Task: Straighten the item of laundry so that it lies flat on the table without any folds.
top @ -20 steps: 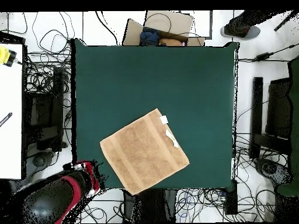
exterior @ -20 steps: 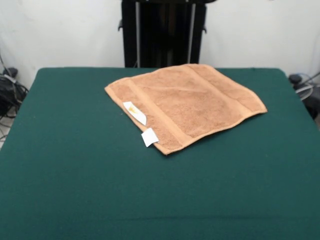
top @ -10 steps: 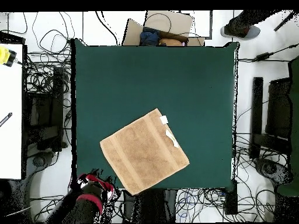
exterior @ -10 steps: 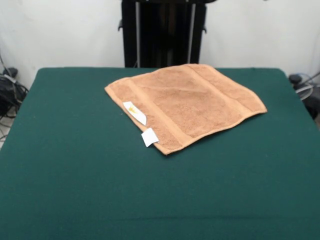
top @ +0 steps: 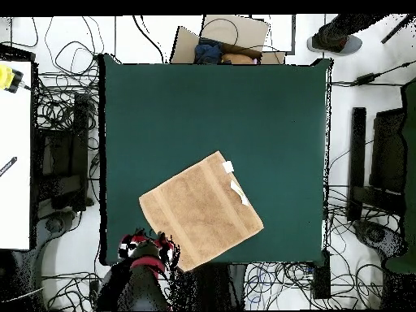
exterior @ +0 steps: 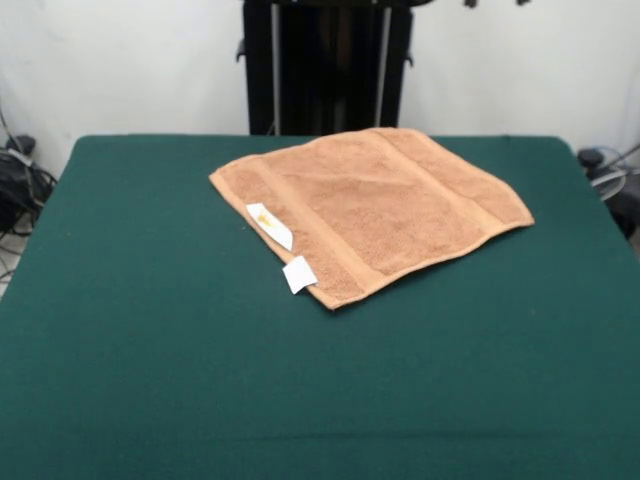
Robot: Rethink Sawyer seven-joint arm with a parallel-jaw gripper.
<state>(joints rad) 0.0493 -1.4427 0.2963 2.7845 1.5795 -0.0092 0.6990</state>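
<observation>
The item of laundry (exterior: 370, 210) is an orange-tan towel lying spread out and turned diamond-wise at the table's far side, near the robot. Its two white tags (exterior: 270, 226) sit on its front-left edge. In the overhead view the towel (top: 201, 211) lies by the bottom edge of the green table (top: 244, 106). My gripper (top: 149, 246) hovers at the table's bottom edge, just beside the towel's lower-left edge, apart from it. In the front view only dark bits of the gripper (exterior: 494, 3) show at the top edge. Whether it is open or shut does not show.
The black pedestal (exterior: 325, 65) stands behind the table's far edge. Several cables (top: 65, 106) lie on the floor all round the table. A cardboard box (top: 231, 36) and a person's shoe (top: 333, 41) are beyond the near side. A white bench (top: 15, 154) stands at the left.
The arm has swung to the right and turned at the table's bottom edge beside the towel. The towel has not moved.
</observation>
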